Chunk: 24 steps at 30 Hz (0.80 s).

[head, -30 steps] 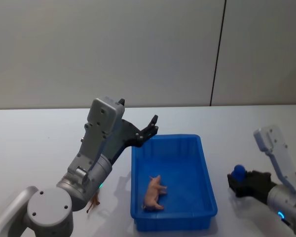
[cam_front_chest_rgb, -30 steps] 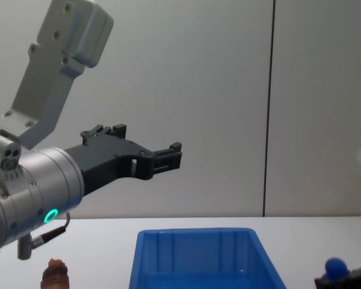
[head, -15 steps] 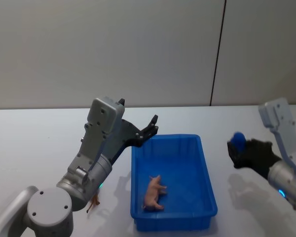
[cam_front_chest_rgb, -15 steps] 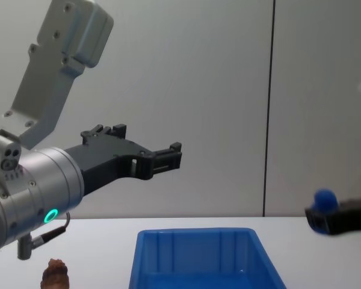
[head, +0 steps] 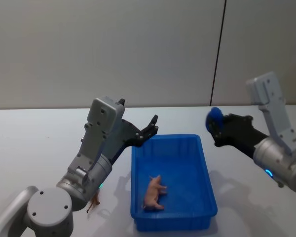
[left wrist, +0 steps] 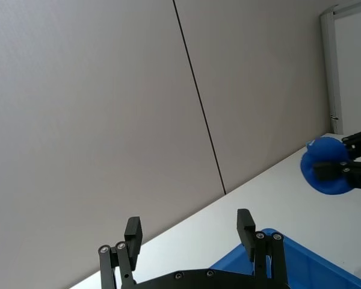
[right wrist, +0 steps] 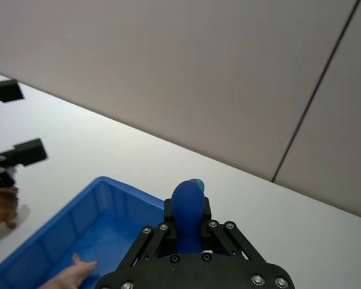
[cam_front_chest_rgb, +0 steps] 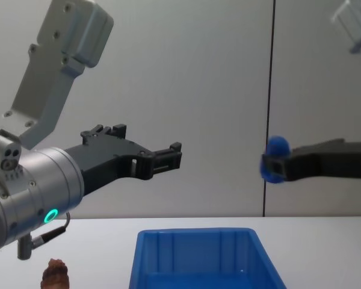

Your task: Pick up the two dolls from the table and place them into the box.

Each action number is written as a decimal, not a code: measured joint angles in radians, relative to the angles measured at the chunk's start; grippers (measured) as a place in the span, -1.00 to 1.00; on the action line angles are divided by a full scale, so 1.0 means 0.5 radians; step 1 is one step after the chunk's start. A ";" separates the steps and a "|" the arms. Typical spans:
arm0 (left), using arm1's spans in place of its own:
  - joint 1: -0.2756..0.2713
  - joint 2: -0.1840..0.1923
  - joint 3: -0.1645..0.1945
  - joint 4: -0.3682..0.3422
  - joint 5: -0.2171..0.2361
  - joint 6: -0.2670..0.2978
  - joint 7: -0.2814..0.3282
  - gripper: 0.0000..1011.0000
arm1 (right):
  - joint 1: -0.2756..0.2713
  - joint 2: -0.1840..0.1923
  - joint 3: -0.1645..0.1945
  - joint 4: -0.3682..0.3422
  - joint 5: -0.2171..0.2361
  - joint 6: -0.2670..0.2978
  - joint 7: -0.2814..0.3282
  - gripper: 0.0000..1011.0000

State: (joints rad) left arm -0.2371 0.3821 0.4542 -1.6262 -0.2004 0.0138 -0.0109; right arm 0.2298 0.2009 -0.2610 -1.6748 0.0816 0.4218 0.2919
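Right now my right gripper [head: 214, 130] hangs in the air at the right of the head view, above the table [head: 34, 143] and close to the far right corner of the box [head: 166, 138]. Its fingers are pinching the blue doll [head: 215, 116], and the doll's rounded top pokes out above them. In the chest view that doll sits right of centre, well above the box's rim and not touching it.

My left gripper [head: 150, 127] is raised left of centre in the head view, over the box's far left corner. Its fingers are spread wide with nothing between them. The left wrist view shows my two fingertips [left wrist: 132, 231] standing apart, with mostly white table top in the gap.

The box rests on the table at the lower middle of the head view. The pink pig doll [head: 154, 192] lies on its side on the box floor, toward the near left part. The brown doll [head: 93, 203] is on the table just beside the box's left wall, at the lower left of the head view, partly hidden behind my left arm. In the chest view it peeks up in the lower left corner.
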 joint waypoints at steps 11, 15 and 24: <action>0.000 0.000 0.000 0.000 0.000 0.000 0.000 0.98 | 0.074 -0.051 -0.041 0.038 0.025 0.146 0.151 -0.73; 0.000 0.000 0.000 0.000 0.000 0.000 0.000 0.98 | 0.086 -0.061 -0.051 0.055 0.031 0.223 0.177 -0.76; 0.000 0.000 0.000 0.000 0.000 0.000 0.000 0.98 | 0.111 -0.086 -0.082 0.142 0.036 0.399 0.232 -0.83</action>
State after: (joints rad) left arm -0.2371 0.3821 0.4542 -1.6262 -0.2004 0.0138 -0.0109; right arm 0.2854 0.1581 -0.3020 -1.6037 0.0994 0.6214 0.4081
